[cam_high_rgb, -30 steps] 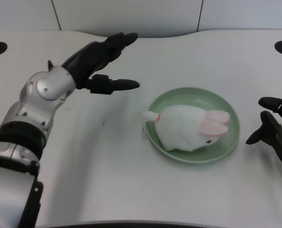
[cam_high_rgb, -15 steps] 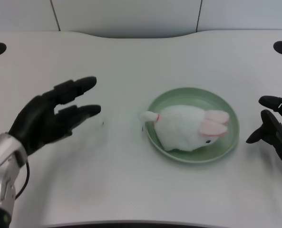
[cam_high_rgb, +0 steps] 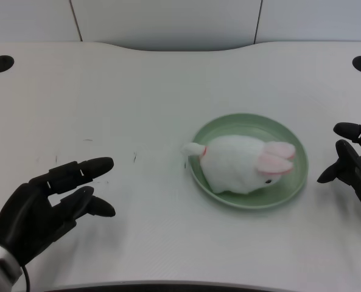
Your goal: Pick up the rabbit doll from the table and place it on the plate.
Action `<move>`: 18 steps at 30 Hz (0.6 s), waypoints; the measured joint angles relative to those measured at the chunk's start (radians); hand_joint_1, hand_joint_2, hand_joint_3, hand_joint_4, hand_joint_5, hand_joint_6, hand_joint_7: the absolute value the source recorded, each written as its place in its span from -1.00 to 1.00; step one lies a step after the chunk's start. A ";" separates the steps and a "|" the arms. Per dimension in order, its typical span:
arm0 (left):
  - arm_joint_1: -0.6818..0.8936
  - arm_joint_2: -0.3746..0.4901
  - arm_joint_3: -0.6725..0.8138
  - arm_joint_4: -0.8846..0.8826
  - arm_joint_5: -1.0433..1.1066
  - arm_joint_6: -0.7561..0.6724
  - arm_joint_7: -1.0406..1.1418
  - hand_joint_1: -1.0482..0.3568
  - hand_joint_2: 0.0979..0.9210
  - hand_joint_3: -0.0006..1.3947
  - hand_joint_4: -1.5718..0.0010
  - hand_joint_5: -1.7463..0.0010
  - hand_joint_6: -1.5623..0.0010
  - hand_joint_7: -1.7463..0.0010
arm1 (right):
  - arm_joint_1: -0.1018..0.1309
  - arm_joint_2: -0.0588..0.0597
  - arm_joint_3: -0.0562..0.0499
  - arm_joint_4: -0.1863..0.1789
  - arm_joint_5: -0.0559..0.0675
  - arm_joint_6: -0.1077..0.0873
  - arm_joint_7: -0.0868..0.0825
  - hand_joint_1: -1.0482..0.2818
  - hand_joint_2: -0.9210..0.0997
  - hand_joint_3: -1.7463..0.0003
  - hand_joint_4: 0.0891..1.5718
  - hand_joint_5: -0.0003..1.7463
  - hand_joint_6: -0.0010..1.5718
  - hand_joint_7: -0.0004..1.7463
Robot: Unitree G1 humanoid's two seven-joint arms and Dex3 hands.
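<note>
Rabbit doll (cam_high_rgb: 244, 163) lay on the green plate (cam_high_rgb: 293, 185), tail poking over the rim. Left hand (cam_high_rgb: 43, 210) hovered over the desk (cam_high_rgb: 168, 91), well apart, fingers (cam_high_rgb: 86, 167) released and grasping nothing

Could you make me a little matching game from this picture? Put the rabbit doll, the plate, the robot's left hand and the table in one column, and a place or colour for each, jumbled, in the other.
Things:
1. rabbit doll
2. plate
3. left robot hand
4. table

Descriptions:
A. black, open and holding nothing, at the lower left
B. pale green and round
C. white, with dark round holes at its far corners
D. white with pink ears, lying on the plate

Pairs: 1-D, 2-B, 3-A, 4-C
</note>
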 measured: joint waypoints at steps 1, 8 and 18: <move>0.010 -0.004 0.003 -0.002 0.000 0.000 0.012 -0.33 1.00 -0.36 0.39 -0.70 -0.03 0.79 | 0.000 0.000 0.000 0.000 0.000 0.001 0.000 -0.15 -1.00 0.70 0.08 0.64 -0.02 0.31; 0.034 -0.021 0.021 0.004 0.004 -0.049 0.050 -0.26 1.00 -0.27 0.32 -0.71 -0.12 0.72 | 0.000 0.000 -0.002 0.000 -0.001 0.001 0.005 -0.21 -1.00 0.70 0.06 0.64 -0.02 0.31; 0.019 -0.049 0.043 0.080 0.034 -0.140 0.123 -0.28 1.00 -0.29 0.38 -0.91 0.29 -0.18 | -0.005 -0.001 0.002 0.014 -0.022 0.000 -0.003 -0.19 -1.00 0.69 0.06 0.63 -0.02 0.30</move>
